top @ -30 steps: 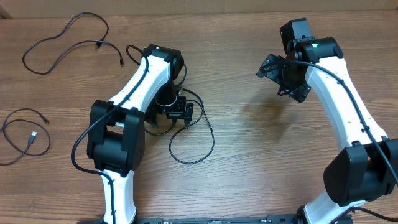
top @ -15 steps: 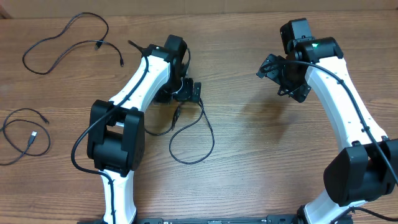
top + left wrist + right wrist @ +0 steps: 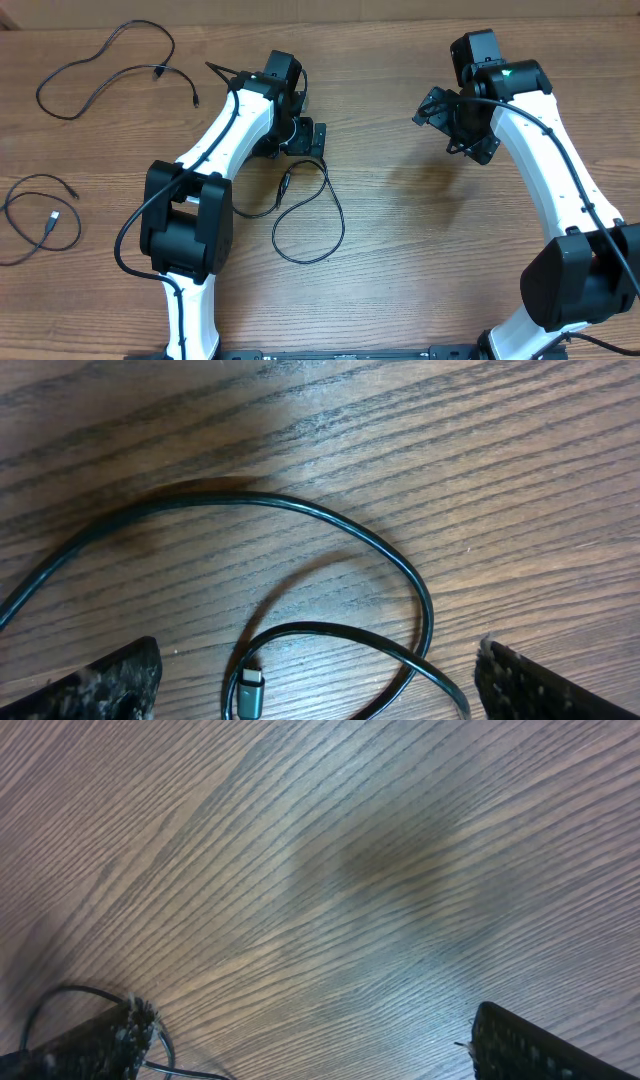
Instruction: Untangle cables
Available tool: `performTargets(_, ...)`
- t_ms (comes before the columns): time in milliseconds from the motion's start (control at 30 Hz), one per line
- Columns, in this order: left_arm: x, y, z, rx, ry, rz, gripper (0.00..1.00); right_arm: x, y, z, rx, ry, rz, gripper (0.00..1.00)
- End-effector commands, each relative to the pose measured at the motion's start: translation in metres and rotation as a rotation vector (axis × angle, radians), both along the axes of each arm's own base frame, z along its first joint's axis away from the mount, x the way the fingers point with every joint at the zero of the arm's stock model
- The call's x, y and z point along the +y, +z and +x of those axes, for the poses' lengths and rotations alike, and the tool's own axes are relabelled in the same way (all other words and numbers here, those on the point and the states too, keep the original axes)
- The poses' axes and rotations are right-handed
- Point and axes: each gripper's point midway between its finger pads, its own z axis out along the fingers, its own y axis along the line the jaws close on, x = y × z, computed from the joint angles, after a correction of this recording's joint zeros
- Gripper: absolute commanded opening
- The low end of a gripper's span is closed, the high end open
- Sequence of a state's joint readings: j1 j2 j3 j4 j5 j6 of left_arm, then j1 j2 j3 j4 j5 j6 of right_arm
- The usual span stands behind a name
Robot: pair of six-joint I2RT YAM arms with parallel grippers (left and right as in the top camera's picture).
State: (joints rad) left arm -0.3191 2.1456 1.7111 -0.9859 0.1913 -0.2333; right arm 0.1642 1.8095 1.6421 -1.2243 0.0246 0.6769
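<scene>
Left gripper (image 3: 302,136) has shifted up-table off the looped cable (image 3: 338,215), now lying just beside it; right gripper (image 3: 455,126) unmoved | we read both as spread, empty | risk: closing where the cable crosses itself, we pinch two strands, tightening the loop.

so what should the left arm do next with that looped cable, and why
Probably lower the left fingers and pinch the plug: they stand open and empty, the plug lies between them, and the cable crosses itself beside it.
</scene>
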Motion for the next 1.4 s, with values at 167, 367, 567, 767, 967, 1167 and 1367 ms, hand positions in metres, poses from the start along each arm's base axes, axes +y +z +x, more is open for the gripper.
performTargets(167, -0.004, 0.001, 0.004, -0.009, -0.012, -0.013, 1.00, -0.001, 0.000, 0.000, 0.000, 0.002, 0.000, 1.00)
performTargets(367, -0.004, 0.001, 0.004, -0.009, -0.012, -0.013, 1.00, -0.001, 0.000, 0.000, 0.000, 0.002, 0.000, 1.00)
performTargets(567, -0.004, 0.001, 0.004, -0.009, -0.012, -0.013, 1.00, -0.001, 0.000, 0.000, 0.000, 0.002, 0.000, 1.00)
performTargets(767, -0.004, 0.001, 0.004, -0.009, -0.012, -0.013, 0.99, -0.001, 0.000, 0.000, 0.000, 0.002, 0.000, 1.00)
performTargets(967, -0.005, 0.001, 0.004, -0.006, -0.009, -0.020, 1.00, -0.001, 0.000, 0.000, 0.000, 0.002, 0.000, 1.00)
performTargets(1167, -0.021, 0.007, -0.039, 0.203, 0.027, -0.135, 1.00, -0.001, 0.000, 0.000, 0.000, 0.002, 0.000, 1.00)
performTargets(1367, -0.007, 0.007, -0.065, 0.273, -0.082, -0.076, 1.00, -0.001, 0.000, 0.000, 0.000, 0.002, 0.000, 1.00)
